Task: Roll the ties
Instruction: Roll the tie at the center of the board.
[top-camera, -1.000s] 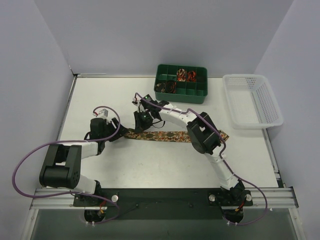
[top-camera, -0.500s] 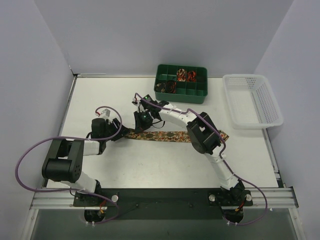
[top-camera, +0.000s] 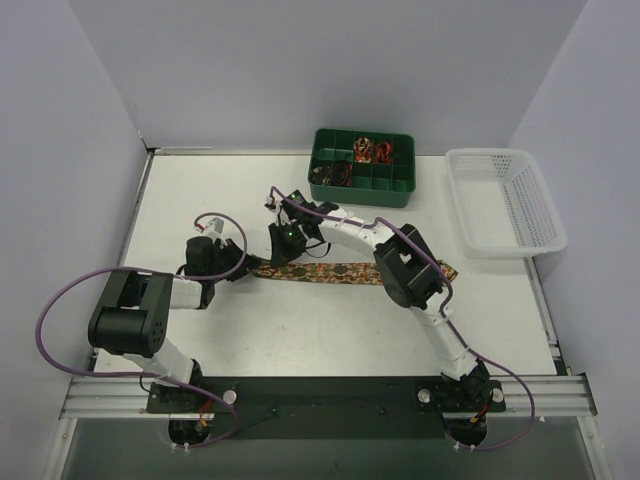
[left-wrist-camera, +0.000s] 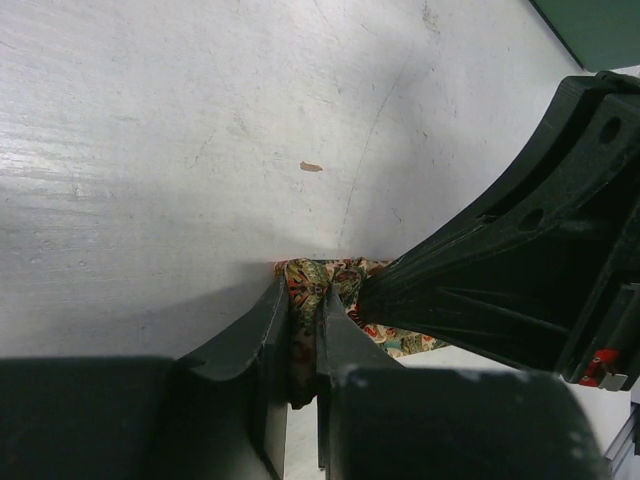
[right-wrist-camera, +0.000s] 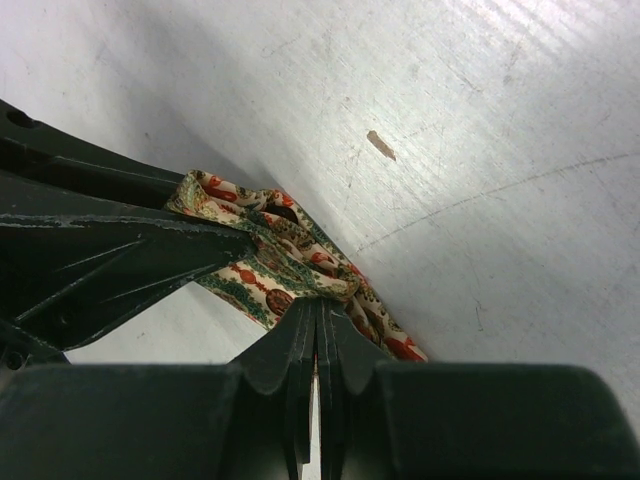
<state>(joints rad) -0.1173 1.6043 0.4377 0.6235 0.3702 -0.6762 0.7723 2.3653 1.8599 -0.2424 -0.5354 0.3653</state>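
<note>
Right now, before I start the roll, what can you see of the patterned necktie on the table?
The brown-gold fabric necktie with red and green ornaments lies stretched flat, left to right, across the white table, crossing under the right arm. Its left end is bunched into folds, where the left hand and the right hand both pinch it, closed side by side.

The left hand (left-wrist-camera: 303, 302) has closed on the tie (left-wrist-camera: 312, 276) end.
</note>
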